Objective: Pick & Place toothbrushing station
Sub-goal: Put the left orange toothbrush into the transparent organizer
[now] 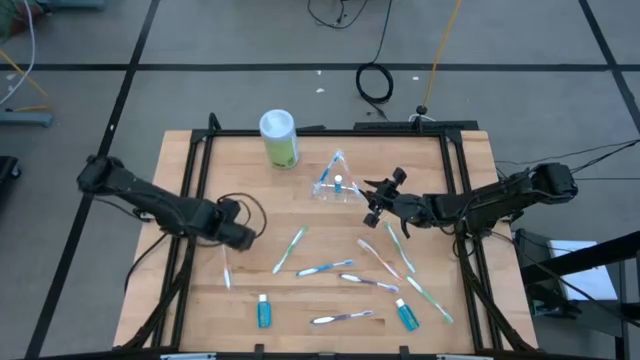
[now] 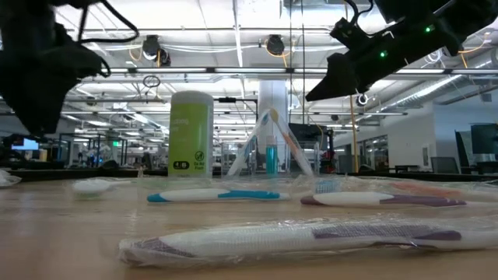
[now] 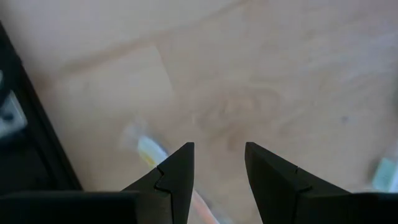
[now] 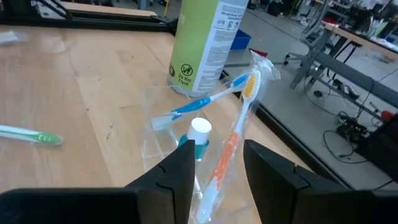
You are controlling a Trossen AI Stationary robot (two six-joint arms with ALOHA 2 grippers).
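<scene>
Two toothbrushes and a capped tube stand propped in the clear cup (image 1: 331, 187) beside the green canister (image 1: 279, 138), right gripper (image 1: 383, 197) open just beside it, left gripper (image 1: 243, 233) open over a wrapped toothbrush (image 1: 226, 268) well apart, evidently next.

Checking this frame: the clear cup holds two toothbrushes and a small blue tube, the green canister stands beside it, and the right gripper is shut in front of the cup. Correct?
Nearly. The right gripper is open, not shut: the right wrist view shows a gap between its fingers. The rest holds: the clear cup holds two toothbrushes and a small blue tube, with the green canister beside it.
</scene>
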